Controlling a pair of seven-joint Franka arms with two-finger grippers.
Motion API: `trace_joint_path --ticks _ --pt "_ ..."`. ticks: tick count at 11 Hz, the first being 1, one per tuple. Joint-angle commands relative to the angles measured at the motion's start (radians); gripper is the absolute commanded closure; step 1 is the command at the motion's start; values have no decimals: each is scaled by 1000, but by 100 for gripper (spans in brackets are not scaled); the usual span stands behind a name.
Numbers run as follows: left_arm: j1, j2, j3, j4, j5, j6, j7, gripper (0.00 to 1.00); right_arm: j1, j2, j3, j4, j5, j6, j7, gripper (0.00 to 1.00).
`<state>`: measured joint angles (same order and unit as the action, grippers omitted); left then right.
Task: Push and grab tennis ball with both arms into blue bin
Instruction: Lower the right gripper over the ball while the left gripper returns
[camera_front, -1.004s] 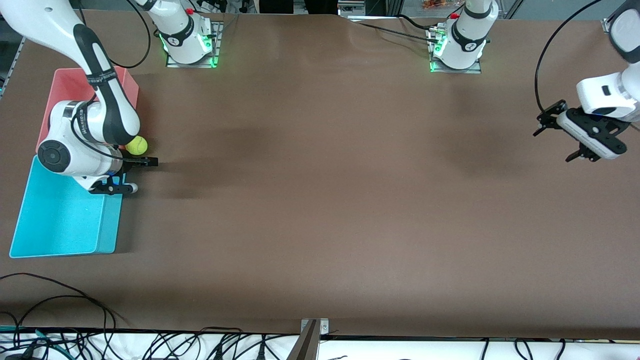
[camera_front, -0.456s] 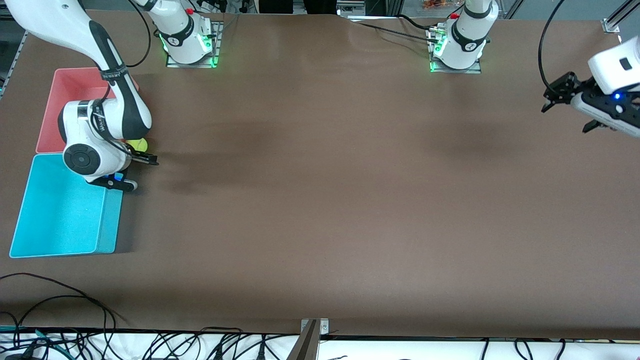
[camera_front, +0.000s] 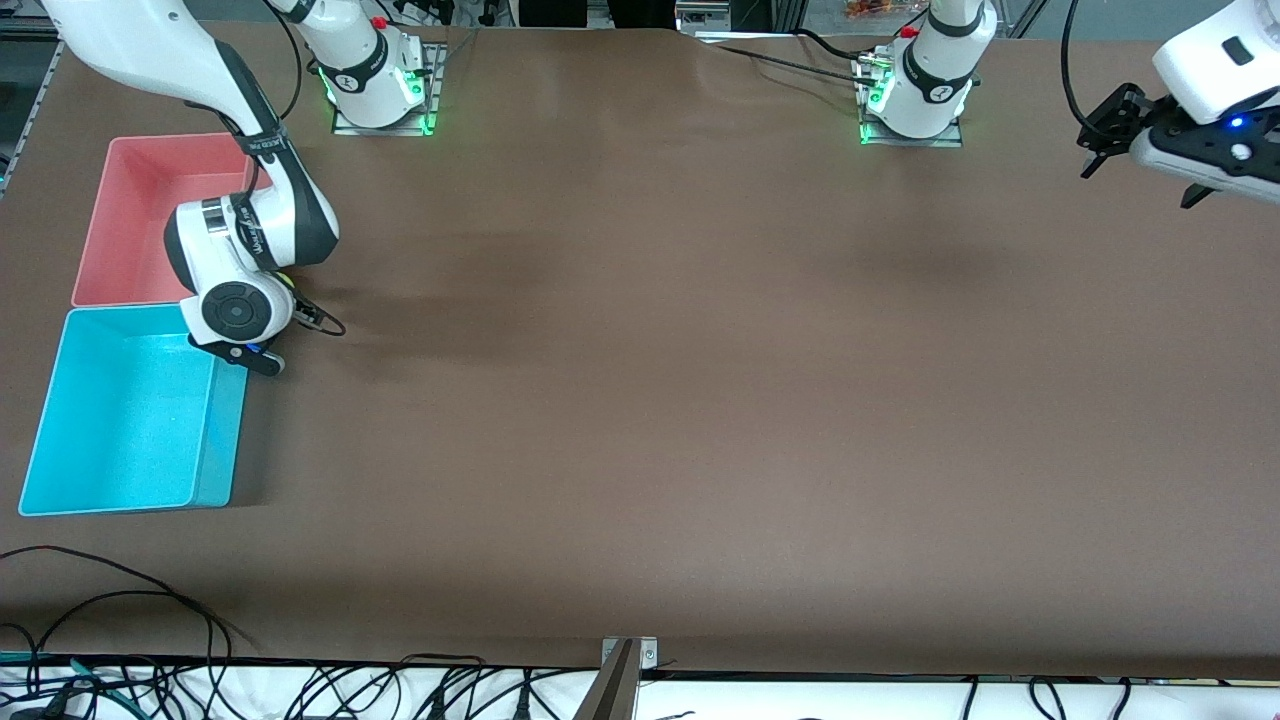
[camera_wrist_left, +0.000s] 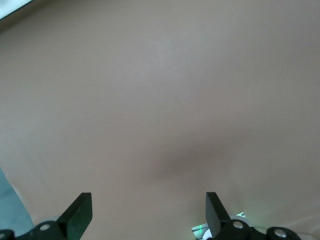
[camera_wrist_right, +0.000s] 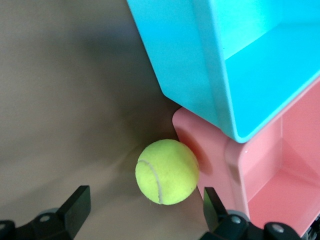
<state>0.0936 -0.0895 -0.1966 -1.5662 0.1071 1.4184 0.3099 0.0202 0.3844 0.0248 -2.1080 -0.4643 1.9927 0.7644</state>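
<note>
- Ball (camera_wrist_right: 167, 171) seen on table, touching pink bin (camera_wrist_right: 260, 175), beside blue bin (camera_wrist_right: 200, 65)
- R gripper (camera_wrist_right: 142, 212) held above ball, fingers apart
- L gripper (camera_wrist_left: 148, 212) raised over table at left arm's end, fingers apart

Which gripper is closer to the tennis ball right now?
Right. The right gripper is open directly over the tennis ball, which sits against the pink bin. The left gripper is rising, open, at the left arm's end of the table.

Blue bin (camera_front: 120, 420) touching pink bin (camera_front: 150, 215), right pincer (camera_front: 285, 330) beside both
</note>
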Motion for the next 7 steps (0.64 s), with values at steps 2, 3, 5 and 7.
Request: trace_joint_path --ticks 2,3,5,7 --pt "-44 100 69 136 -38 -75 -161 0 -3 -16 -11 -20 -51 -3 62 0" --pt "-76 97 116 130 -72 -75 -211 0 -3 -16 -13 -35 -51 9 90 0" --pt "-89 88 141 118 -90 -75 -232 0 -3 -12 -13 -61 -68 43 134 0" --pt "-112 85 161 98 -90 -75 -250 0 -5 -6 -14 -84 -86 84 157 0"
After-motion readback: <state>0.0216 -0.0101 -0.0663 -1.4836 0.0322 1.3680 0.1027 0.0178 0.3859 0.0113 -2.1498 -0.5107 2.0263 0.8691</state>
